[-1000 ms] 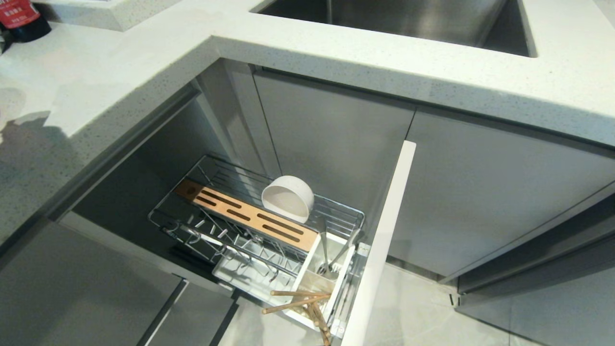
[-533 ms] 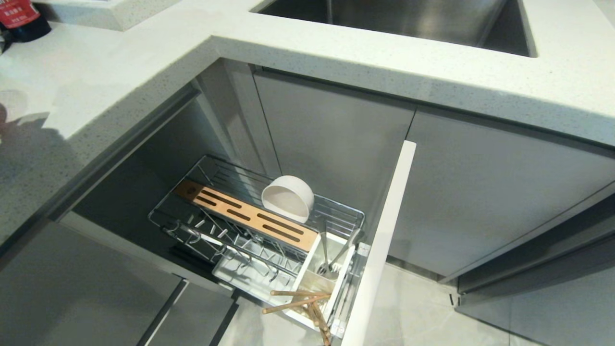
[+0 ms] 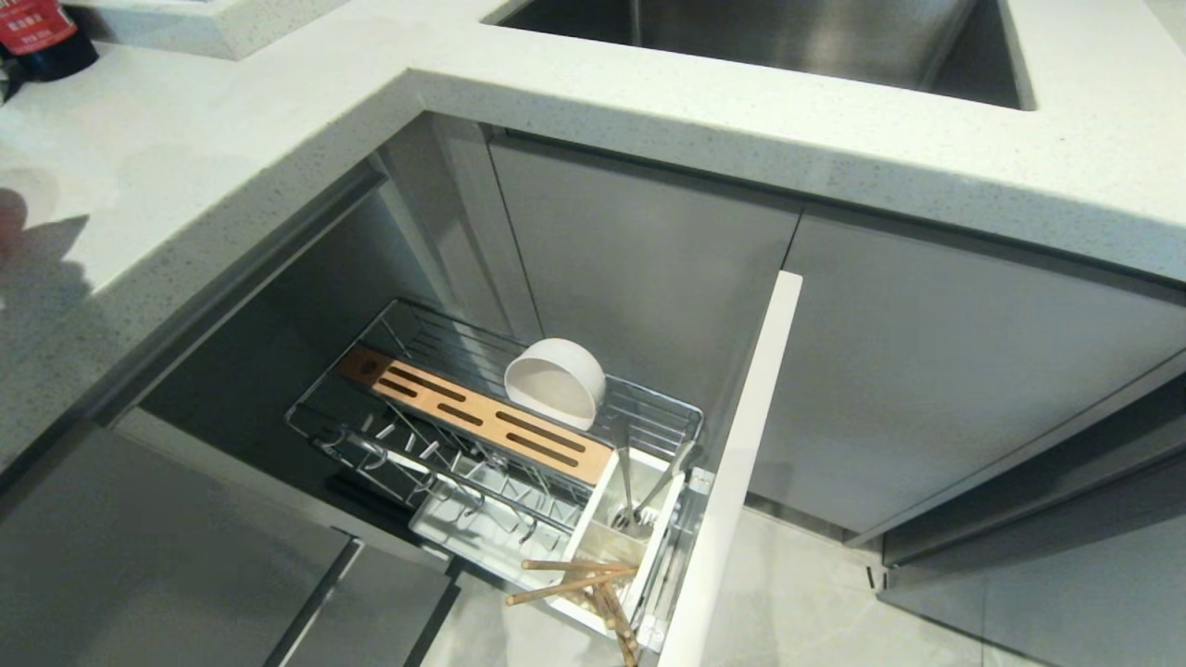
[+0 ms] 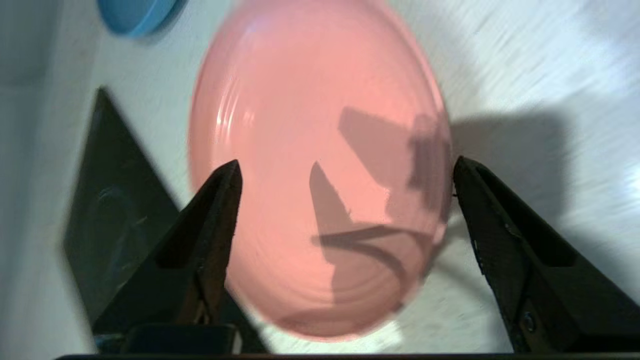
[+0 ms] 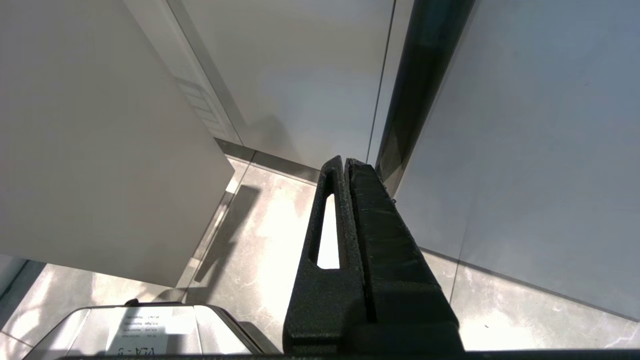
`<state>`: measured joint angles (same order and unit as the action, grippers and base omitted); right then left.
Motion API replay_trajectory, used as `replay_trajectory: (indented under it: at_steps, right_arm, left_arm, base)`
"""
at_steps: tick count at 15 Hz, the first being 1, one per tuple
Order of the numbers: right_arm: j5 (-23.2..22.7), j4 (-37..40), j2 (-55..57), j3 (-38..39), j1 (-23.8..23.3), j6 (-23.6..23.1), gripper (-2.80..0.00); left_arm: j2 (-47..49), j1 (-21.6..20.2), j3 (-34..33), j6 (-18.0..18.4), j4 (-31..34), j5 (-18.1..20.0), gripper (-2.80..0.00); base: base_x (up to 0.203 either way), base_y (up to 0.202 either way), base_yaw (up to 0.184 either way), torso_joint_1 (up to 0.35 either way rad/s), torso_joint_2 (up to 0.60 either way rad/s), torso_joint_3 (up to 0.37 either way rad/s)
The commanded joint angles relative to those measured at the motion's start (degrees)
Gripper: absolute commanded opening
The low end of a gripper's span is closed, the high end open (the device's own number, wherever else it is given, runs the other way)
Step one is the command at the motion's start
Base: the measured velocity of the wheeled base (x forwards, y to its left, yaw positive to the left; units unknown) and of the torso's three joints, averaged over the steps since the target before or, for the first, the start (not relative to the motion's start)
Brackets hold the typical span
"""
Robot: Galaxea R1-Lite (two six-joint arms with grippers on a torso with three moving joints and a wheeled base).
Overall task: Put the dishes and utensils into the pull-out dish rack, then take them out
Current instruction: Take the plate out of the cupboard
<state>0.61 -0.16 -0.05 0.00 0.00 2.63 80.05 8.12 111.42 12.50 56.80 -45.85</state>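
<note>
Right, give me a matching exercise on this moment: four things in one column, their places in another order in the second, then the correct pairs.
Things:
1. pink plate
2. white bowl
3. chopsticks
4. right gripper

Places:
A. in the white caddy at the rack's front end
B. lying on the white counter, below the open left gripper
C. shut, pointing at the floor beside grey cabinet fronts
D. tipped on its side in the wire dish rack, behind the wooden strip

Pairs: 1-B, 2-D, 3-A, 4-C

Pink plate (image 4: 310, 150) flat on white countertop (image 4: 525, 65)
</note>
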Motion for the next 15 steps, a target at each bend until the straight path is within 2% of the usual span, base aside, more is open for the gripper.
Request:
replay_trajectory:
  at_steps: [1, 4, 6, 7, 8, 9, 11, 13, 14, 15]
  right_arm:
    - [0.01, -0.02, 0.05, 0.00, 0.00, 0.00, -2.80]
    - [-0.08, -0.02, 0.05, 0.00, 0.00, 0.00, -2.80]
    - [0.01, -0.02, 0.05, 0.00, 0.00, 0.00, -2.80]
    - [0.01, -0.02, 0.05, 0.00, 0.00, 0.00, -2.80]
    - [0.01, -0.02, 0.05, 0.00, 0.00, 0.00, -2.80]
    - [0.00, -0.02, 0.05, 0.00, 0.00, 0.00, -2.80]
    - [0.01, -0.02, 0.05, 0.00, 0.01, 0.00, -2.80]
    - [0.01, -0.02, 0.05, 0.00, 0.00, 0.00, -2.80]
    - [0.01, -0.02, 0.05, 0.00, 0.00, 0.00, -2.80]
    - [0.01, -0.02, 0.05, 0.00, 0.00, 0.00, -2.80]
  left_arm:
    - [-2.16, 0.40, -0.28, -0.72, -2.11, 3.08, 0.00]
    - [-4.73, 1.08, -0.32, -5.67, -3.06, 11.16, 0.00]
    - [-6.53, 1.10, -0.42, -11.33, -4.58, 17.20, 0.00]
    - [-7.54, 1.10, -0.96, -15.01, -6.65, 19.75, -2.31]
    - [-8.43, 1.11, -1.99, -18.10, -9.13, 21.48, -2.80]
    - [-8.77, 1.46, -2.78, -21.03, -11.70, 22.39, -2.80]
    - [-9.60, 2.74, -5.28, -29.24, -16.56, 23.00, -2.80]
    - [-10.20, 3.67, -8.39, -37.16, -18.83, 23.16, -2.80]
    - [-10.16, 5.25, -9.60, -40.06, -21.07, 23.94, -2.80]
    - [-10.05, 6.01, -11.00, -40.38, -22.85, 25.00, -2.80]
  base:
    - [0.000, 0.000, 0.000, 0.000, 0.00, 0.000]
    - [0.000, 0.000, 0.000, 0.000, 0.00, 0.000]
    - [0.000, 0.000, 0.000, 0.000, 0.00, 0.000]
    - [0.000, 0.000, 0.000, 0.000, 0.00, 0.000]
    - [0.000, 0.000, 0.000, 0.000, 0.00, 0.000]
    - [0.000, 0.000, 0.000, 0.000, 0.00, 0.000]
    - [0.000, 0.000, 0.000, 0.000, 0.00, 0.000]
    - [0.000, 0.000, 0.000, 0.000, 0.00, 0.000]
    - [0.000, 0.000, 0.000, 0.000, 0.00, 0.000]
    - [0.000, 0.000, 0.000, 0.000, 0.00, 0.000]
